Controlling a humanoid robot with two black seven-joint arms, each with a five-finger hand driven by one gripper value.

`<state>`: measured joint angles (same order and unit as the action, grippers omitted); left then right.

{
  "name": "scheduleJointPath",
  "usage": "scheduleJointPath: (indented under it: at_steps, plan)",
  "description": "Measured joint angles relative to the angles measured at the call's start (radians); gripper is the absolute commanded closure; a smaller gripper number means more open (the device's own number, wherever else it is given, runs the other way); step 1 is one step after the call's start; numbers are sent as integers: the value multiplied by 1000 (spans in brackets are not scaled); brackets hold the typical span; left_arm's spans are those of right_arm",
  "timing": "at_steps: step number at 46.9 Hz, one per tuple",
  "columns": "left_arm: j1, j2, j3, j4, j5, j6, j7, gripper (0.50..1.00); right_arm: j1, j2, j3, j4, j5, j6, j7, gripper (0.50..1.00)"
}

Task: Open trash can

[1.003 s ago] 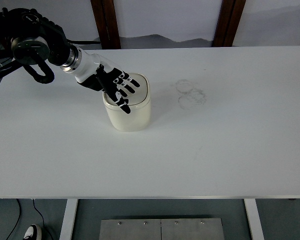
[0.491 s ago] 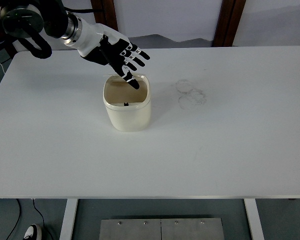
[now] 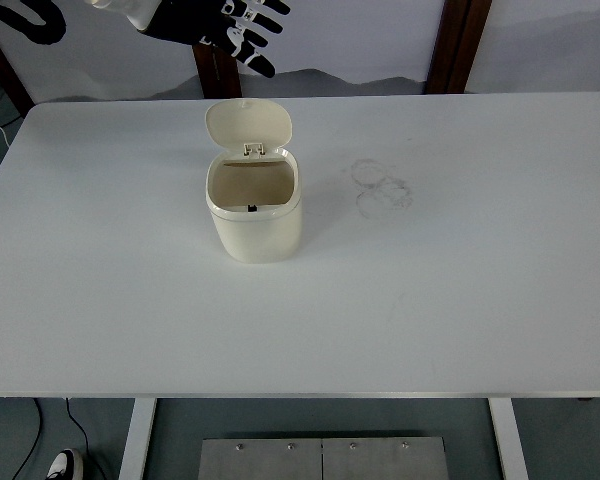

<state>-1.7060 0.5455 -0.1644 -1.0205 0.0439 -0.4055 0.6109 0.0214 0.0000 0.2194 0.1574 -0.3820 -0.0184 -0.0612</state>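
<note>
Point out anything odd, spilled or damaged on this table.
Nothing spilled or broken. The trash can stands upright with its lid flipped up. The only oddity is a pair of faint ring marks on the table right of it. The left hand is clear above.

— Seen up top? White table (image 3: 460, 300), faint ring smudges (image 3: 382, 187) right of centre.
— Behind it? Two dark wooden posts (image 3: 455, 45) against a pale wall.
— Below the near edge? Grey metal plate (image 3: 322, 458), white table leg (image 3: 138, 438), shoe (image 3: 65, 466) beside a black cable (image 3: 30, 440).
</note>
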Motion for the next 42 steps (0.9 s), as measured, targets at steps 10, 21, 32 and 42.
scheduleJointPath:
  at_steps: [10, 21, 32, 42]
  plan:
    - [25, 2, -116, 53, -15, 3, -51, 500, 0, 0, 0, 0, 0, 0, 0, 505]
    - [111, 36, -241, 111, -10, 32, -227, 500, 0, 0, 0, 0, 1, 0, 0, 505]
    - [155, 39, -258, 225, -13, 33, -416, 500, -2, 0, 0, 1, 1, 0, 0, 505]
    - [219, 51, -270, 272, -70, 32, -564, 500, -2, 0, 0, 1, 1, 0, 0, 505]
